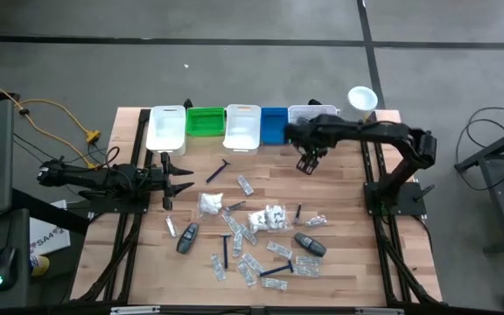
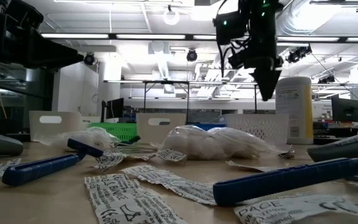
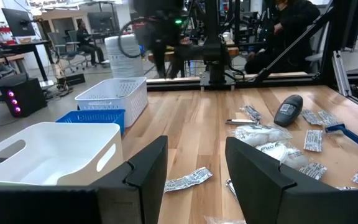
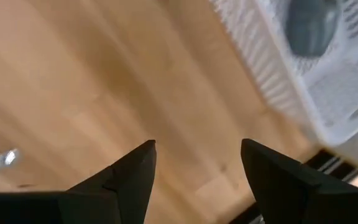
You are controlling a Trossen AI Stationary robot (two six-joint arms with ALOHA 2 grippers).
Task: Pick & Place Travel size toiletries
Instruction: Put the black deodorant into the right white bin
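The travel size toiletries lie spread over the wooden table's middle and near part: clear and white sachets (image 1: 268,216), two dark grey oval containers (image 1: 188,236) (image 1: 311,245), and razors (image 1: 217,172) (image 1: 227,249). Another dark grey oval container (image 4: 312,28) lies inside the white lattice basket (image 1: 300,114). My right gripper (image 1: 307,164) (image 4: 197,162) hangs open, pointing down over bare wood just in front of that basket, with nothing between its fingers. My left gripper (image 1: 178,179) (image 3: 194,168) stands open and level at the table's left edge, holding nothing.
Along the far edge stands a row of bins: white (image 1: 166,129), green (image 1: 206,121), white (image 1: 242,127), blue (image 1: 274,125), then the lattice basket. A tall white canister (image 1: 362,98) stands at the far right corner. Bare wood lies between the bins and the scattered items.
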